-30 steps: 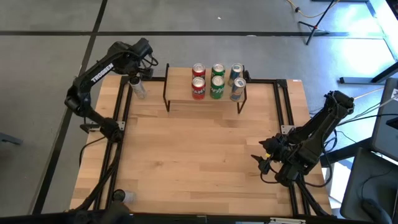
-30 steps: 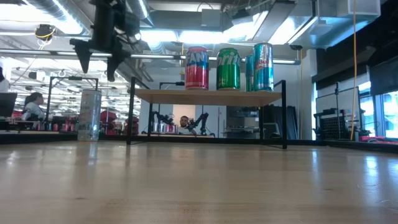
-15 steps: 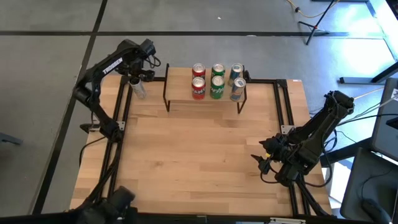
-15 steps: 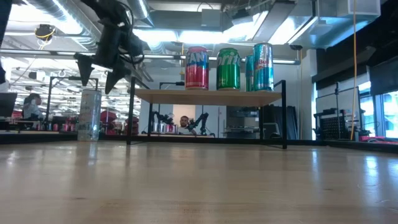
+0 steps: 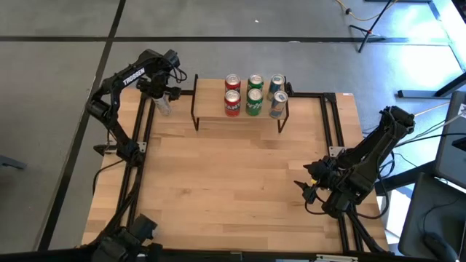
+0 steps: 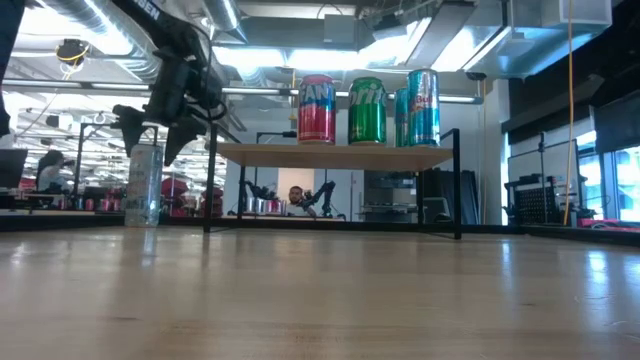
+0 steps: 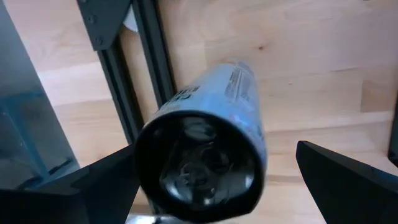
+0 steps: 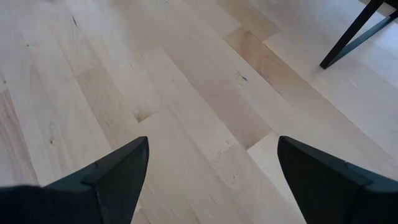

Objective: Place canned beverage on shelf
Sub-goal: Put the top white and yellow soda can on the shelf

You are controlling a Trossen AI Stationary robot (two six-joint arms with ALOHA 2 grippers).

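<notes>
From above, a light wood surface (image 5: 240, 175) carries the shelf (image 5: 240, 116) with 6 cans; the left gripper (image 5: 162, 93), jaws wide, hangs over a silver can (image 5: 163, 105) beside it. The right gripper (image 5: 309, 188) waits near the surface's right edge, jaws wide. At table height, an open workshop with ceiling lights lies behind.

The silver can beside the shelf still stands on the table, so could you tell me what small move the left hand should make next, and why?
Probably lower a little further: the left hand hangs open with its fingers either side of the silver can's top, not yet closed.
</notes>
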